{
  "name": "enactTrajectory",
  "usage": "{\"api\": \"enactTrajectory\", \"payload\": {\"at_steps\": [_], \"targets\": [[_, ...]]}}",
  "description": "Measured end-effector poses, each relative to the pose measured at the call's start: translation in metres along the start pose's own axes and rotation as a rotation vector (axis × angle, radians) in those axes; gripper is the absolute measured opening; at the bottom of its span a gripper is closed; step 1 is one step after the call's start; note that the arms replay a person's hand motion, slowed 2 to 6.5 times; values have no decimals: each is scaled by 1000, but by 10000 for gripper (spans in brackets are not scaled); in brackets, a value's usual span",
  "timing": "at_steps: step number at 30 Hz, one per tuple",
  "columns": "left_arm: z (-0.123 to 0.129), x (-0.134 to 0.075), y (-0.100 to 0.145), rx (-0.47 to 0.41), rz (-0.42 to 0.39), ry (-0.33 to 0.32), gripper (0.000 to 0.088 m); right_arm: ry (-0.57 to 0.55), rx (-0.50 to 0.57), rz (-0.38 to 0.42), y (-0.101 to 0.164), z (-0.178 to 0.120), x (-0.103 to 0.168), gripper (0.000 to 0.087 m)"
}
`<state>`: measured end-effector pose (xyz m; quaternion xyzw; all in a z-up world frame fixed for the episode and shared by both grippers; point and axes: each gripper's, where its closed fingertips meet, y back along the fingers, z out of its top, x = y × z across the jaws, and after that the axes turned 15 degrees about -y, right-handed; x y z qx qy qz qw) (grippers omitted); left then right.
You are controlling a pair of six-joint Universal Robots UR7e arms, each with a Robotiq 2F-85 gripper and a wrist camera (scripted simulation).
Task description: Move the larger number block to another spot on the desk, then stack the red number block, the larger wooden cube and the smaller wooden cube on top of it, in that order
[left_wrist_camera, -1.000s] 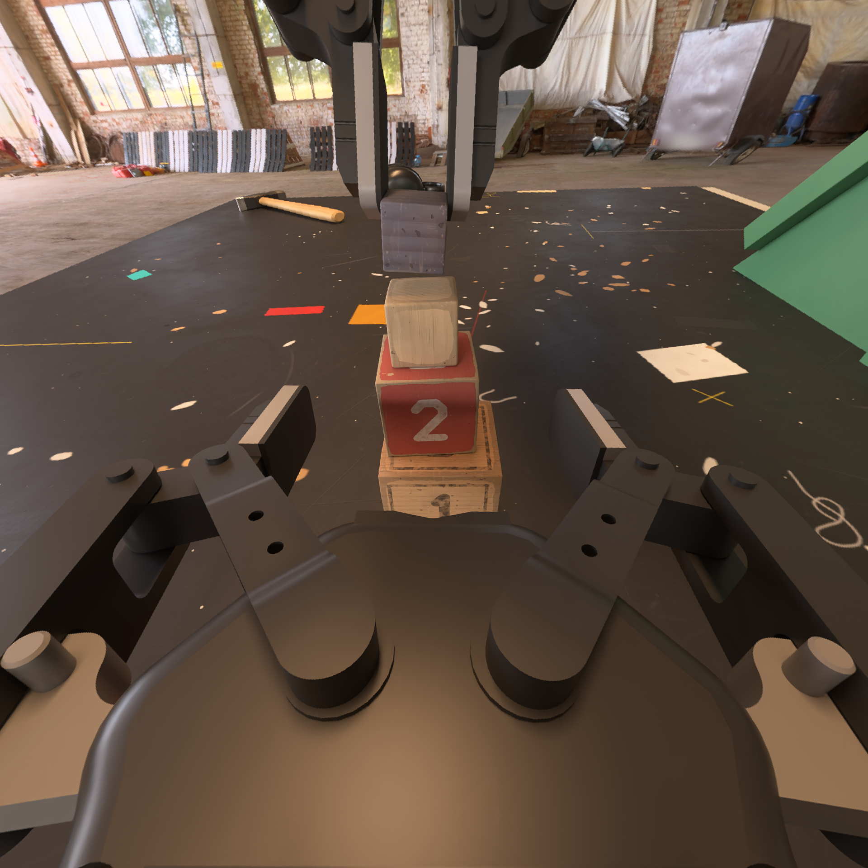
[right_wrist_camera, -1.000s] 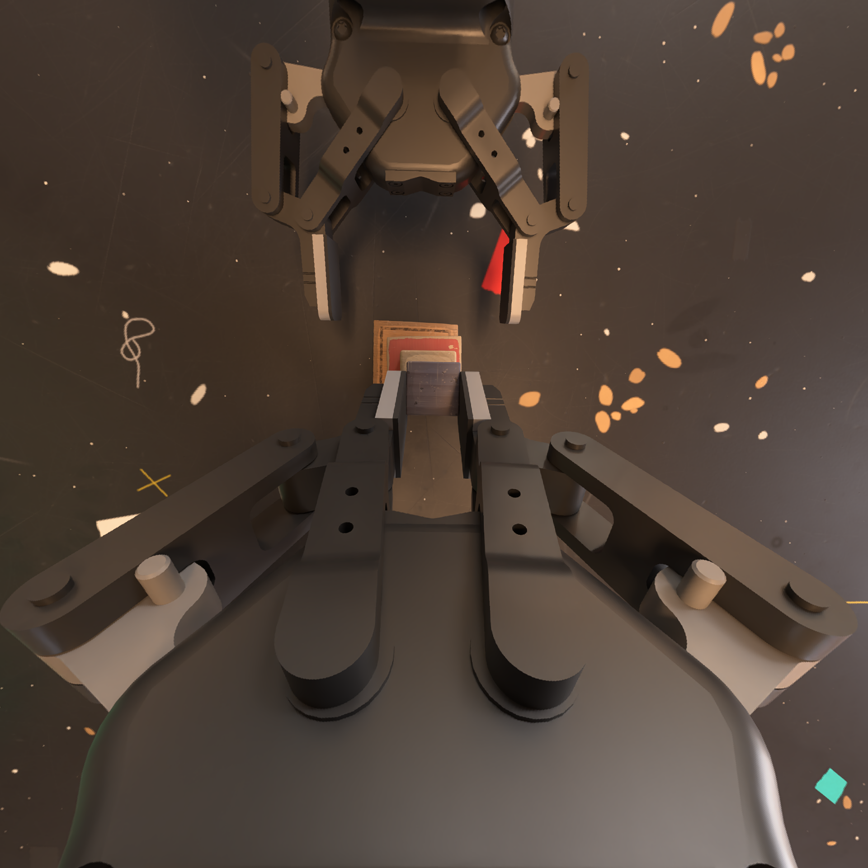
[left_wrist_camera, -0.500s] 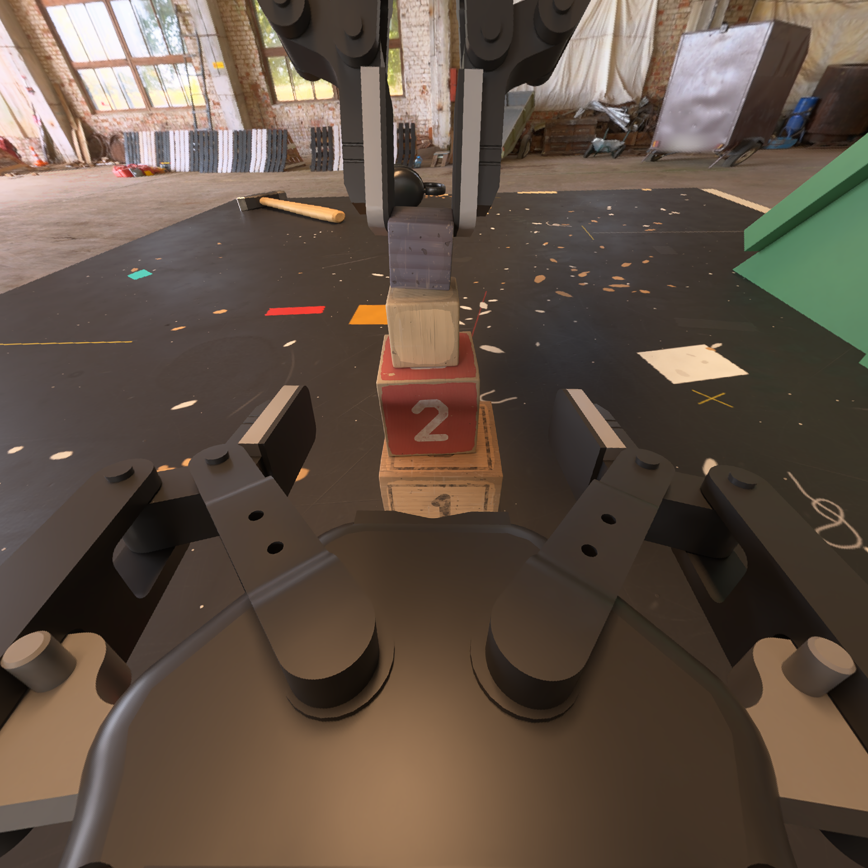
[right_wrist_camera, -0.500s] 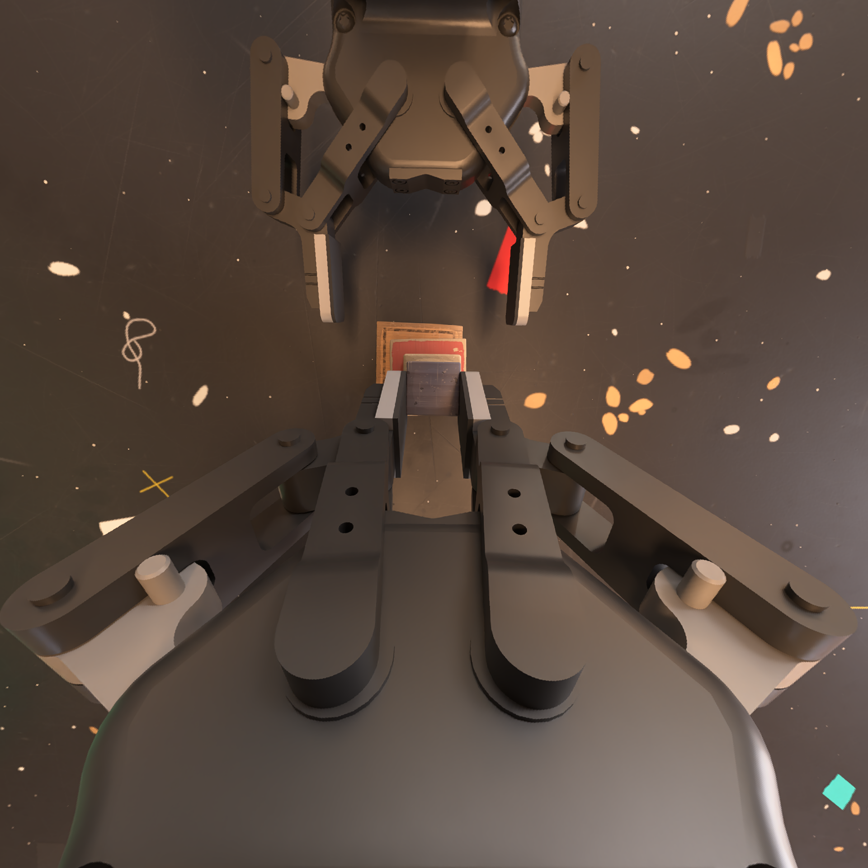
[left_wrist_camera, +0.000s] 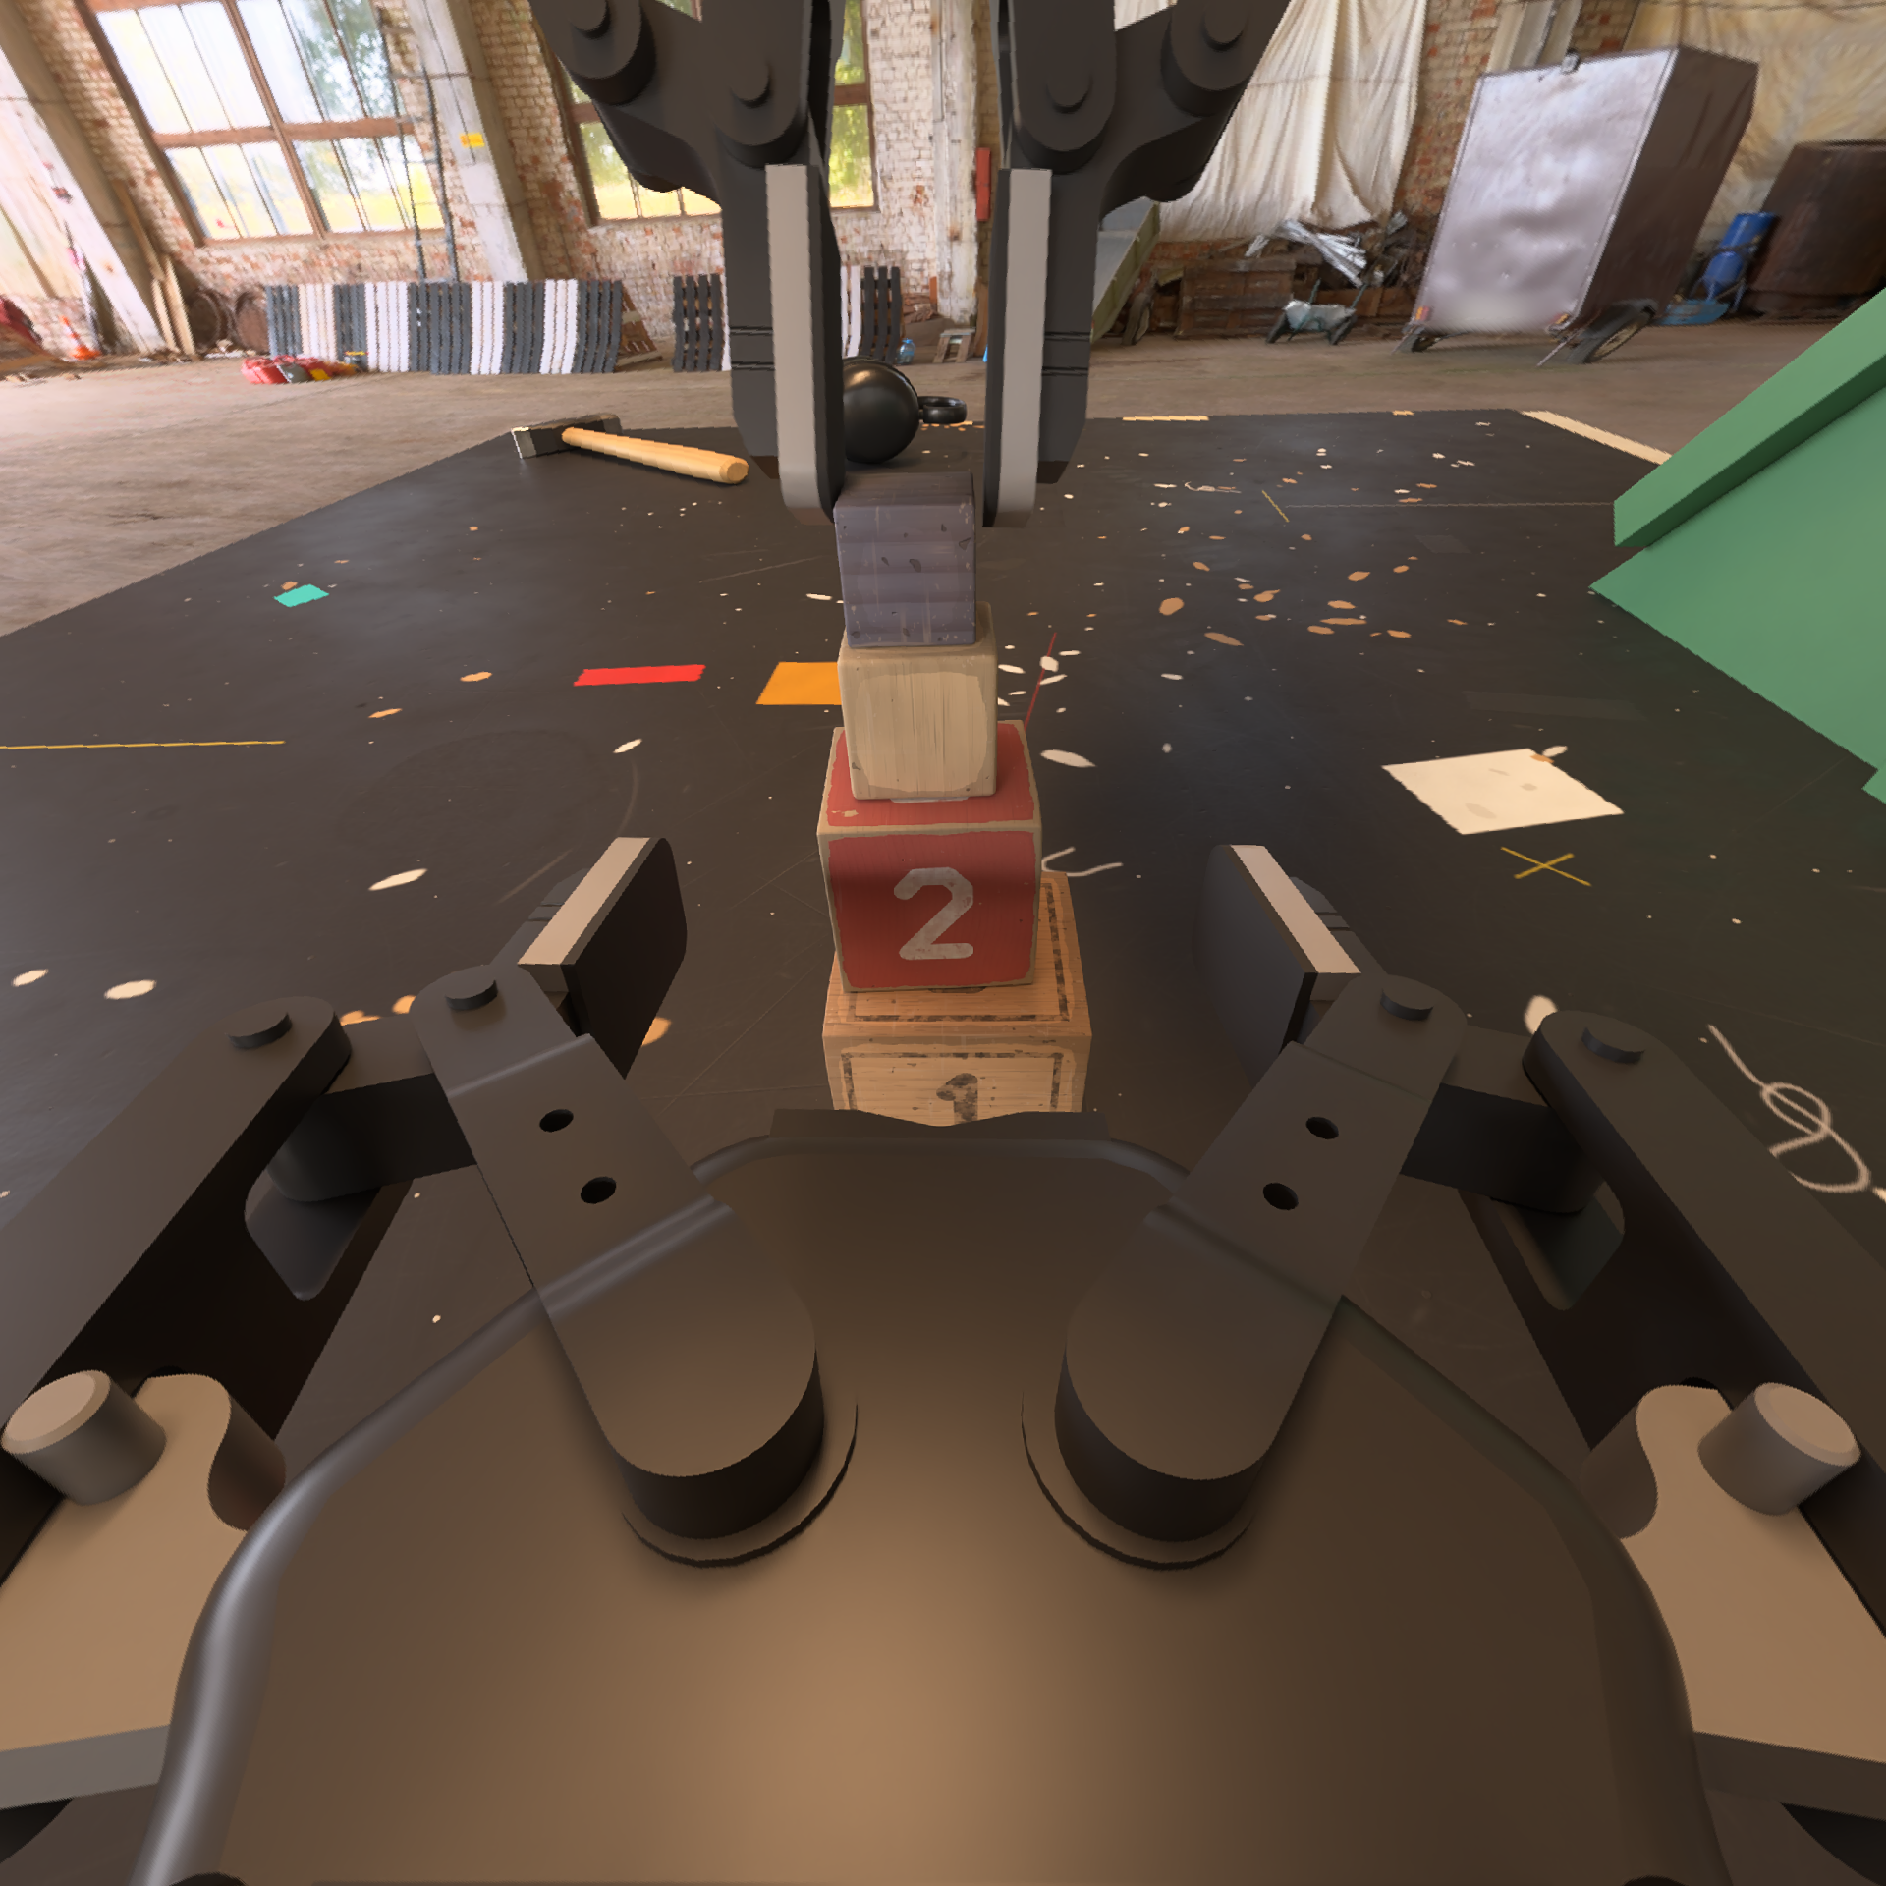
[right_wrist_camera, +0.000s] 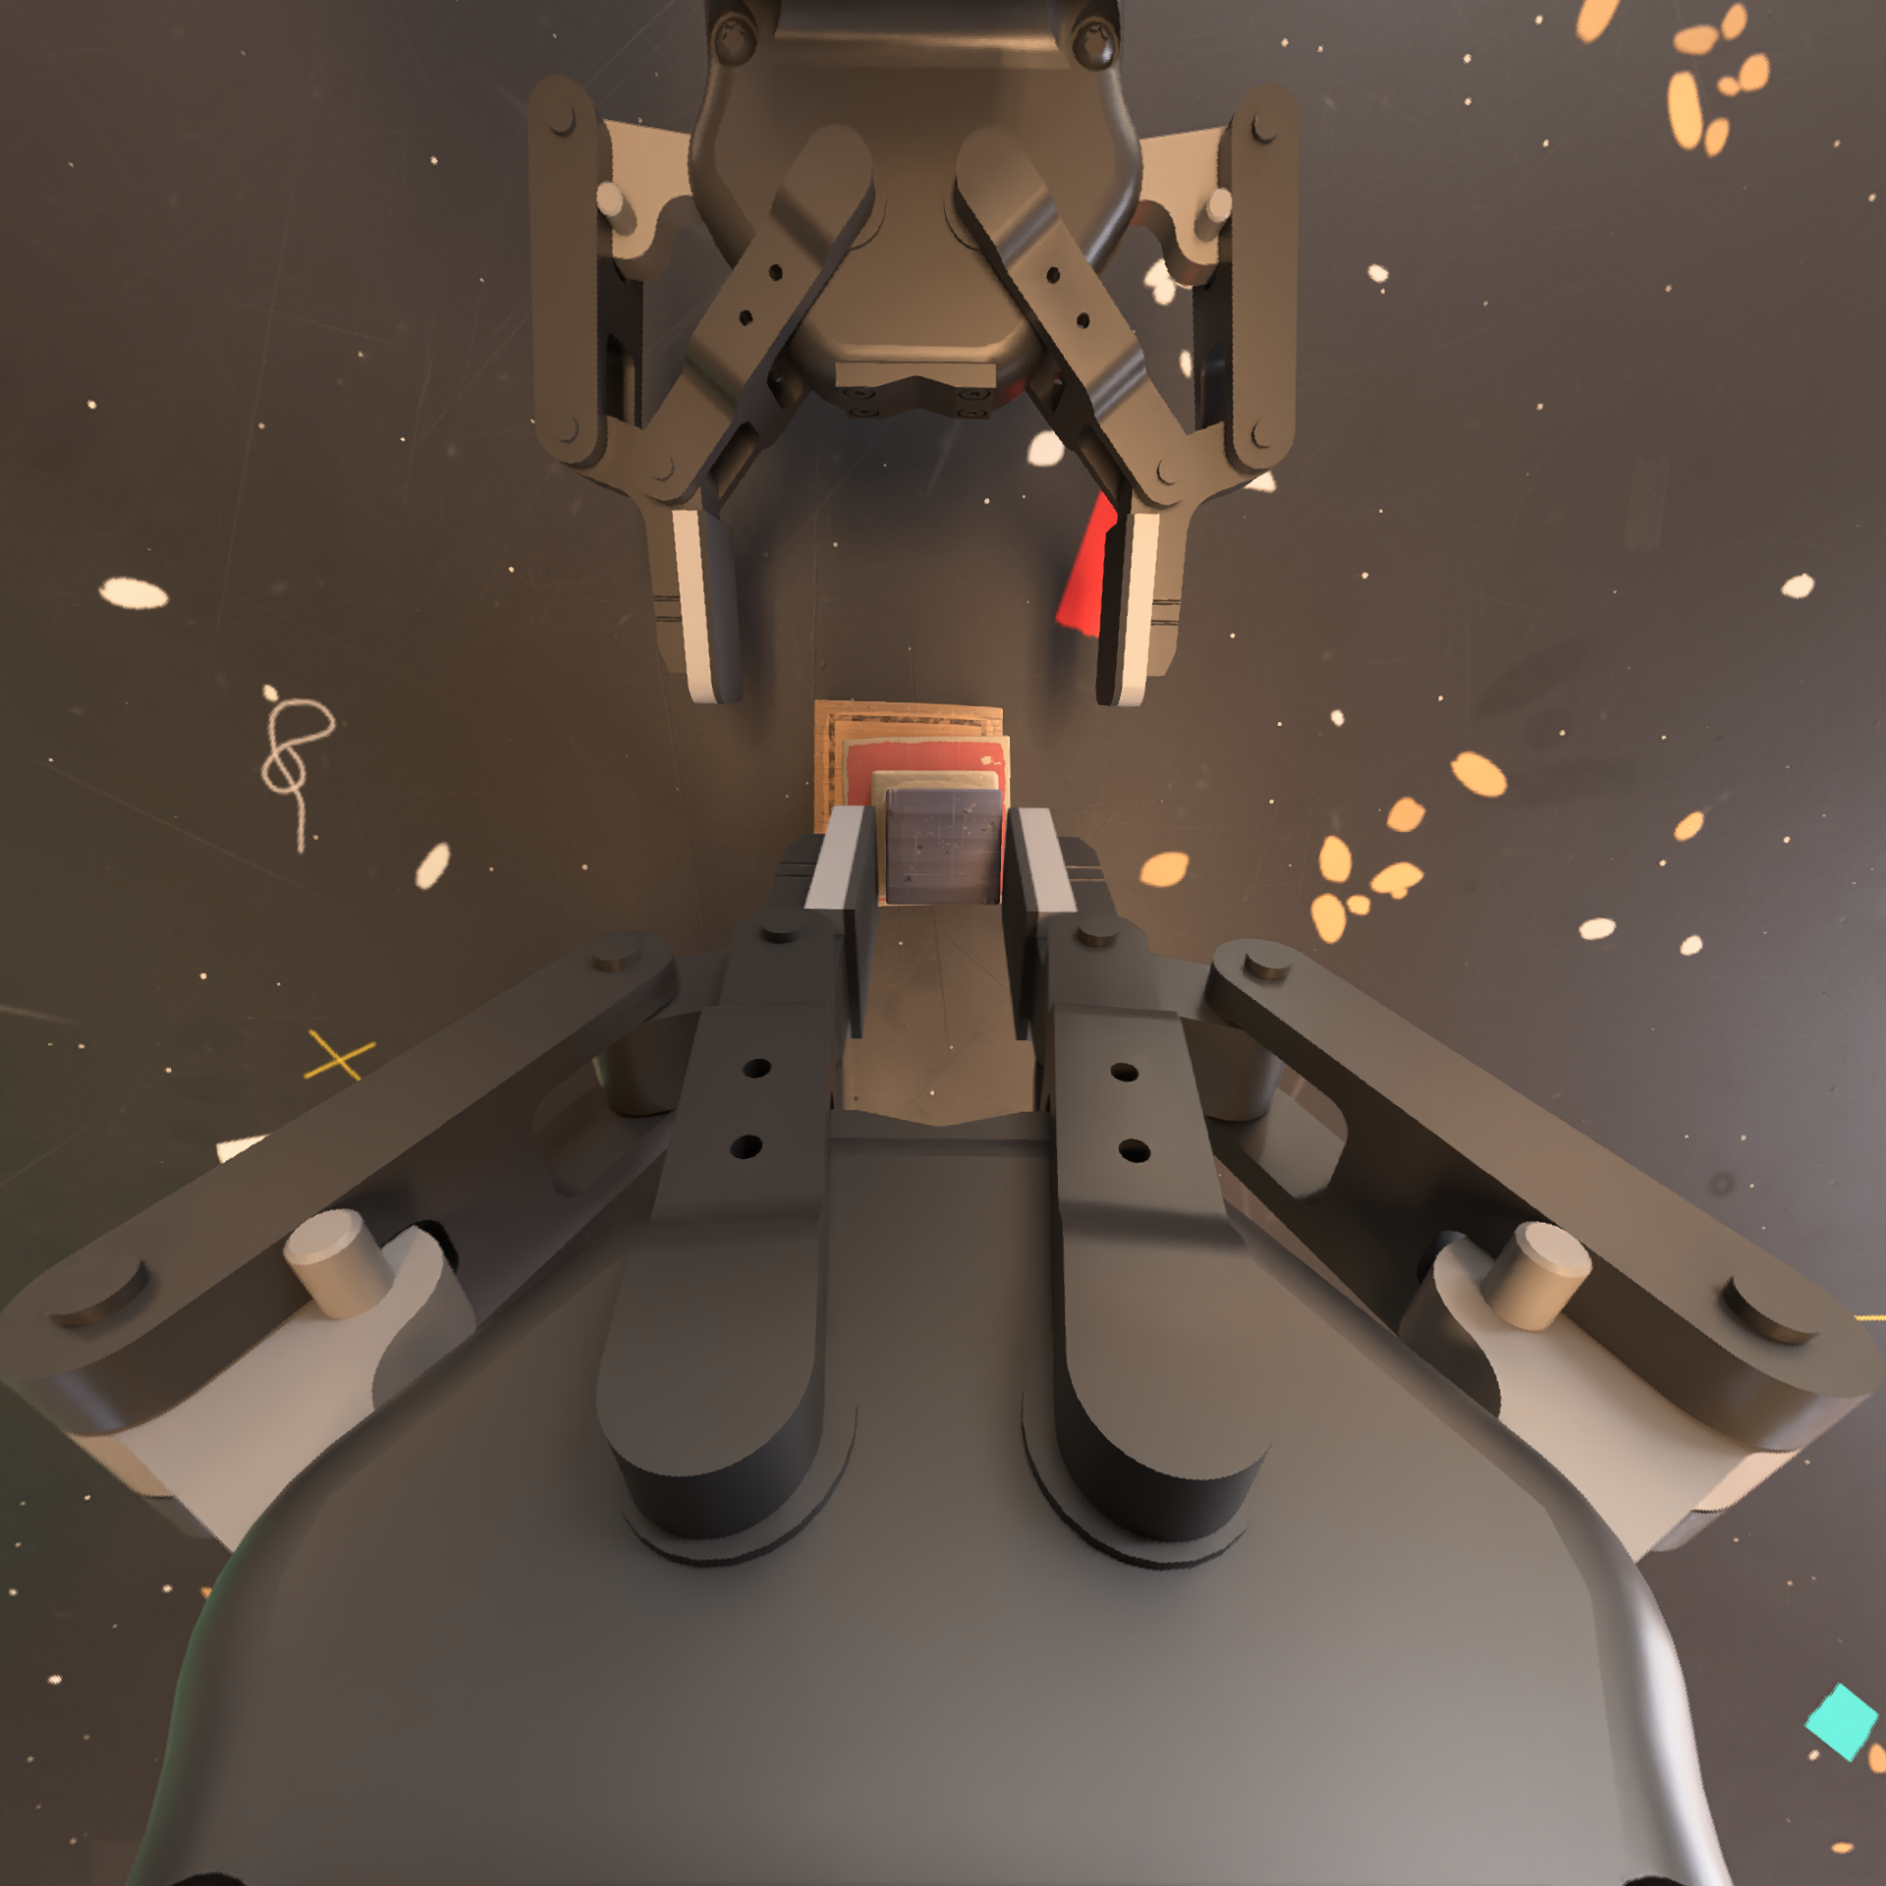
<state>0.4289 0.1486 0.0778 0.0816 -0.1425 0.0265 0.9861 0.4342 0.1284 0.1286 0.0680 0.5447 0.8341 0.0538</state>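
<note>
A stack stands on the dark desk (left_wrist_camera: 408, 816). From the bottom it is the tan number block (left_wrist_camera: 959, 1061), the red number block (left_wrist_camera: 934, 908), the pale larger wooden cube (left_wrist_camera: 919, 714) and the dark grey smaller wooden cube (left_wrist_camera: 905, 561). My right gripper (left_wrist_camera: 908, 490) hangs over the stack, its fingers flanking the small cube's top with thin gaps. From above, the small cube (right_wrist_camera: 941, 842) sits free between the right gripper (right_wrist_camera: 939, 847) fingers. My left gripper (left_wrist_camera: 934, 862) is wide open and empty, level with the red block, just short of the stack; it also shows in the right wrist view (right_wrist_camera: 916, 684).
A hammer (left_wrist_camera: 633, 449) and a black ball-shaped weight (left_wrist_camera: 878, 413) lie at the far edge of the desk. A large green slab (left_wrist_camera: 1776, 572) stands at the right. Flat coloured patches and chalk marks dot the desk surface.
My right gripper came down with the small dark cube, set it on the pale cube, and opened its fingers slightly off it. The left gripper has not moved.
</note>
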Motion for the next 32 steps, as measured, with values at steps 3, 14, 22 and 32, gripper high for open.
{"api": "enactTrajectory", "payload": {"at_steps": [3, 14, 22, 32], "targets": [[0, 0, 0, 0, 0, 0, 854, -6, -4, 0, 0, 0, 0, 275], [0, 0, 0, 0, -3, 4, 854, -26, -85, -16, 12, 1, -2, 348], [0, 0, 0, -3, -2, 6, 854, 14, -238, -15, 30, -3, 2, 514], [1, 1, 1, -11, 7, 9, 854, 52, -474, -13, 60, -29, 5, 682]]}}
